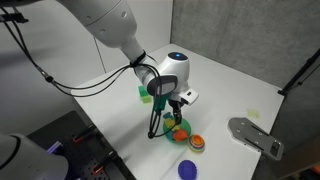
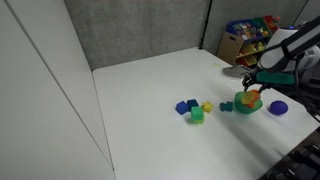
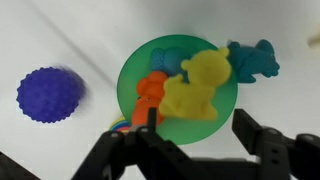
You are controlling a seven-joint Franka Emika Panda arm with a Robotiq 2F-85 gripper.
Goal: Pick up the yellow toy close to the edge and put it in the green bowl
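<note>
The yellow toy (image 3: 195,88) is dropping into the green bowl (image 3: 193,131), next to an orange toy (image 3: 150,95). My gripper (image 3: 195,111) is open and empty. It hangs well above the bowl, its two black fingers over the bowl. In both exterior views the gripper (image 1: 172,112) (image 2: 250,85) sits directly over the green bowl (image 1: 178,133) (image 2: 246,105). The yellow toy shows there only as a small bright patch (image 2: 251,97).
A teal bear toy (image 3: 250,60) lies against the bowl's rim. A purple spiky ball (image 3: 48,95) (image 2: 277,106) lies beside it. A rainbow-striped ball and a grey object (image 1: 255,135) are nearby. Blue, green and yellow blocks (image 2: 196,112) sit mid-table.
</note>
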